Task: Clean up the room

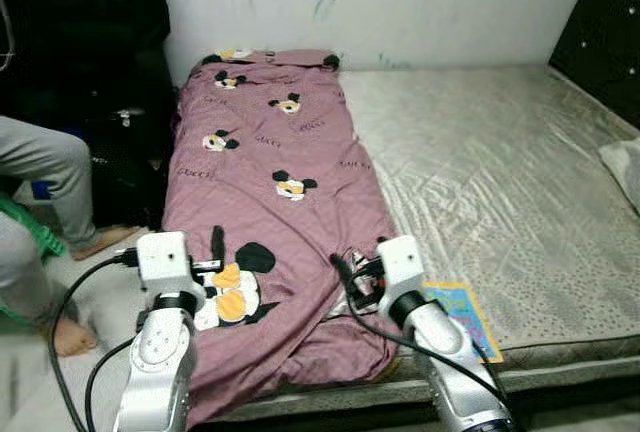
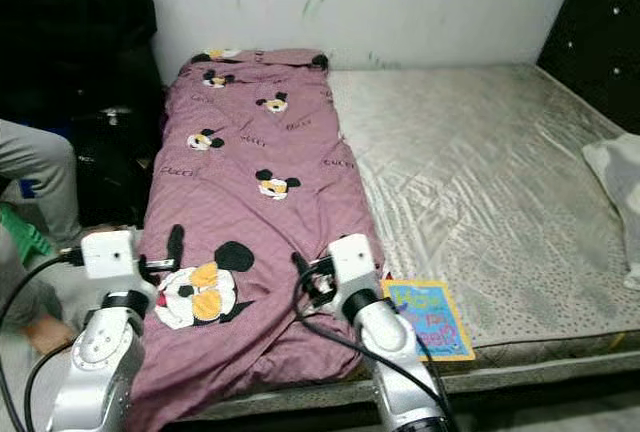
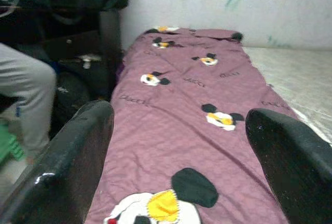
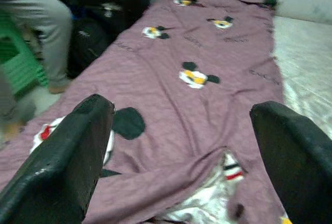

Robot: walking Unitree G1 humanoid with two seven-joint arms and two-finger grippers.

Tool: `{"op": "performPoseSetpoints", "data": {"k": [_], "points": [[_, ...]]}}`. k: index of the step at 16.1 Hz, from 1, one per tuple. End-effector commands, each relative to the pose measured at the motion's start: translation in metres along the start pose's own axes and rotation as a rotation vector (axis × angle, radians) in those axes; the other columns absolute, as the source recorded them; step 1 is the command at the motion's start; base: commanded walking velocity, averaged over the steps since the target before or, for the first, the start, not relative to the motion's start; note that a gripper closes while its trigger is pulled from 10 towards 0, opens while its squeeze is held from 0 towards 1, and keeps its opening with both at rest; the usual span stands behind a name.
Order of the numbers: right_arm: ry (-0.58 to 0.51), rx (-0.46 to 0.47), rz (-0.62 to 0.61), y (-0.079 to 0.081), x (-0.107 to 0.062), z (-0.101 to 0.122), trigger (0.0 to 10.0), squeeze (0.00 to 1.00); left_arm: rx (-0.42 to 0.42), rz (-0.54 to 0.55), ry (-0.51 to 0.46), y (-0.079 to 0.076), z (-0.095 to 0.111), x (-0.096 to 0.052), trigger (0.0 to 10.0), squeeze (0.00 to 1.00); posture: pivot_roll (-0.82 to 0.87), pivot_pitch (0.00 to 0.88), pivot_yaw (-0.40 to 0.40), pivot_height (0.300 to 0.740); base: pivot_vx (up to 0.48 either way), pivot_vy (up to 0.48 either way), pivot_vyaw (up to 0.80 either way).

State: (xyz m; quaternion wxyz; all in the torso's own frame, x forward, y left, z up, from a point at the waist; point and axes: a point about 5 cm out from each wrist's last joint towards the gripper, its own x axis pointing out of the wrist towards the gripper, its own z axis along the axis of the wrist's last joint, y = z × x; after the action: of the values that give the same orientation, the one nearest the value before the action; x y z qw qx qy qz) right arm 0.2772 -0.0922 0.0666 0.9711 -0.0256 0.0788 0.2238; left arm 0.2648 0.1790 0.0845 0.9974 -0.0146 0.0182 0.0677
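Blanket, one mauve quilt with cartoon mice, lies along the bed's left side. We hold our left end effector and right end effector over its near end, both with fingers apart; one book lies beside.

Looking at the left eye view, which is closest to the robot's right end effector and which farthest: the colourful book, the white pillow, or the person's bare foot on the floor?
From the right end effector:
1. Colourful book, just to its right on the mattress edge.
2. Person's bare foot, on the floor far to the left, past the purple quilt.
3. White pillow, at the bed's far right edge.
Foot and pillow are a close call.
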Motion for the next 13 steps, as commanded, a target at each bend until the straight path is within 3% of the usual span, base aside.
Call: {"op": "performPoseSetpoints", "data": {"k": [1, 13], "points": [[-0.019, -0.004, -0.004, -0.0007, 0.0011, 0.005, 10.0, 0.0, 0.007, -0.003, 0.001, 0.0006, 0.0004, 0.0006, 10.0, 0.0, 0.02, 0.002, -0.004, 0.74, 0.0, -0.315, 0.0], [-0.019, -0.018, 0.003, -0.0014, 0.003, 0.0053, 10.0, 0.0, 0.005, -0.011, -0.011, -0.0033, 0.0022, 0.0035, 10.0, 0.0, 0.02, 0.0, -0.006, 0.74, 0.0, -0.333, 0.0]]}}
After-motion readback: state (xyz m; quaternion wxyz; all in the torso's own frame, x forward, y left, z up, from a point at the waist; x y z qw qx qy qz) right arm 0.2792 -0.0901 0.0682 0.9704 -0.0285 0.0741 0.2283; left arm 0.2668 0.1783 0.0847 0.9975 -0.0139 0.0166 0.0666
